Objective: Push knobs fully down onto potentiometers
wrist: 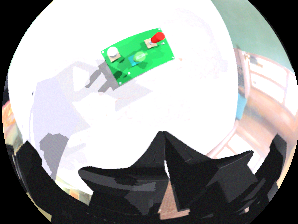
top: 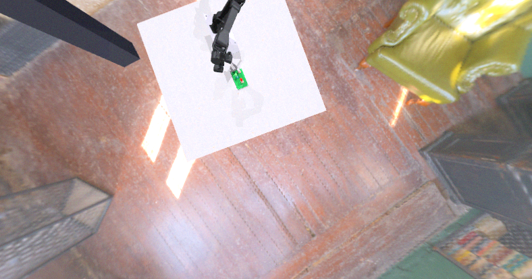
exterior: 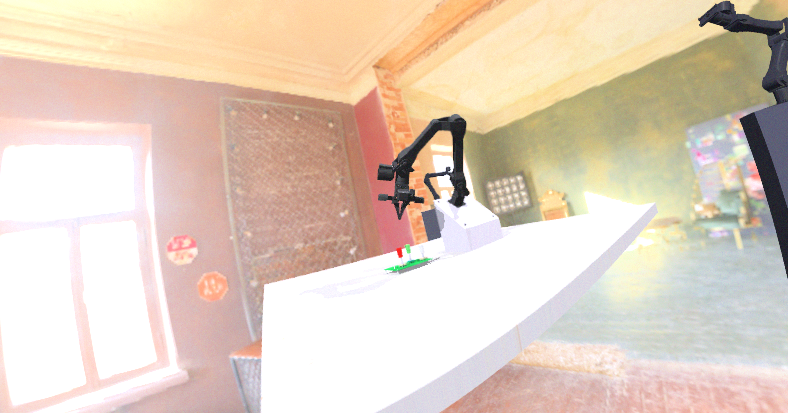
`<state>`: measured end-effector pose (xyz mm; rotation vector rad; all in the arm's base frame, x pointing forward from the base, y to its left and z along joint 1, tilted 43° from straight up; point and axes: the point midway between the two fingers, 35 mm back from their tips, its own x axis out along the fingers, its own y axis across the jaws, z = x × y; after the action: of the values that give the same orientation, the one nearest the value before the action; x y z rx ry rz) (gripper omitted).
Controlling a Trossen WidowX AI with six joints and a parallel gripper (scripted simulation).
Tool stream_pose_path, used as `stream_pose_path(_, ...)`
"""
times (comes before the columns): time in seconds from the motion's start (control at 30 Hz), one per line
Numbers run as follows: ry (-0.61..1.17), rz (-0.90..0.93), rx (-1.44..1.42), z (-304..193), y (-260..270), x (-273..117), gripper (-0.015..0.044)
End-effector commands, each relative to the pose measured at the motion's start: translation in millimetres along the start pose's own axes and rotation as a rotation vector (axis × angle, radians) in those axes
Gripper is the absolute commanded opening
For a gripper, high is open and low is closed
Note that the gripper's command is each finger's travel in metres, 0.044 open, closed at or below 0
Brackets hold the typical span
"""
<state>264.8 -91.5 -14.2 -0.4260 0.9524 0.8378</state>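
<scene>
Wrist view first: nearest the lens, the gripper point(wrist: 174, 165) has its jaws pinched fully together with nothing between them, the dark tips meeting in a point. Beyond them, the green board point(wrist: 139, 59) lies on the white table point(wrist: 80, 136), well apart from the tips, with a red knob point(wrist: 157, 38) at one end and a white knob point(wrist: 115, 52) at the other. From the exterior view both knobs stand proud above the board, the gripper point(exterior: 399, 209) hanging high over them, so by my reckoning neither has been pushed home yet. Everything is left: descend, press the red, press the white, then open up and back away.
</scene>
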Motion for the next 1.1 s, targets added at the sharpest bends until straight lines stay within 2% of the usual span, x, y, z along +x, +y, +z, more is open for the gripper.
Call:
stream_pose_path(0.0, -0.022, 0.036, -0.147, 9.4, -0.7, 5.9, 0.0)
stream_pose_path(1.07, -0.26, 0.173, -1.198, 79.7, 4.3, 41.5, 0.0)
